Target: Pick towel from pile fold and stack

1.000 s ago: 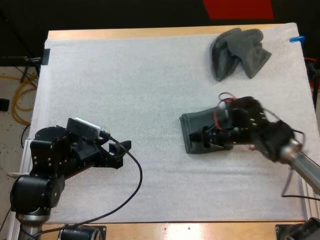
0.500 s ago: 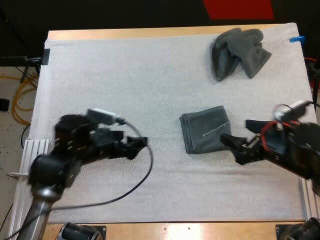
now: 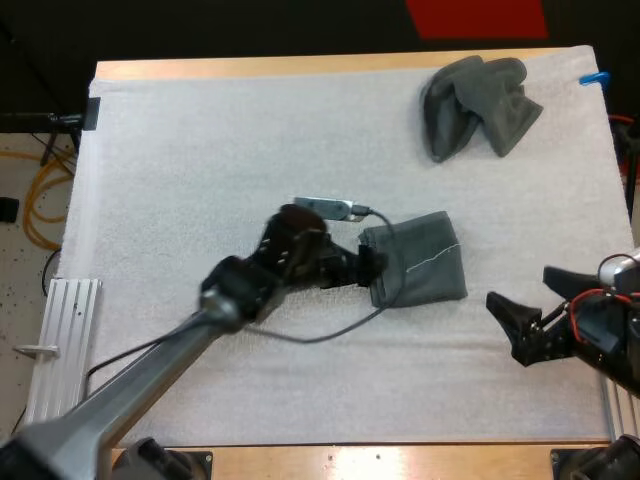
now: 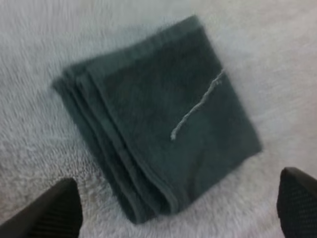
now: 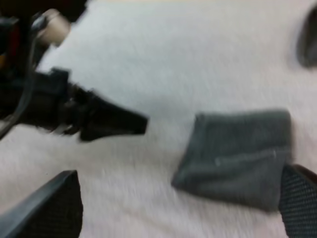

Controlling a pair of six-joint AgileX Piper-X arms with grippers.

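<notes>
A folded dark grey-green towel (image 3: 418, 260) lies flat on the white mat (image 3: 200, 150), right of centre. My left gripper (image 3: 372, 266) hovers at its left edge. In the left wrist view its fingers (image 4: 54, 210) stand wide apart, clear of the folded towel (image 4: 158, 119) with its layered edge and loose pale thread. My right gripper (image 3: 512, 327) stands open, off the towel toward the mat's right side. The right wrist view has the folded towel (image 5: 242, 156) between its spread fingers (image 5: 49, 203), with the left gripper (image 5: 116, 121) beside it. A crumpled towel (image 3: 478, 105) sits at the far right.
The wide left and middle parts of the mat are bare. The mat's right edge (image 3: 622, 200) runs close to my right arm. A metal rail (image 3: 60, 330) lies along the table's left side.
My left arm has swung right across the mat to the folded towel's left edge. My right gripper has moved off the towel and drawn back to the right and nearer.
</notes>
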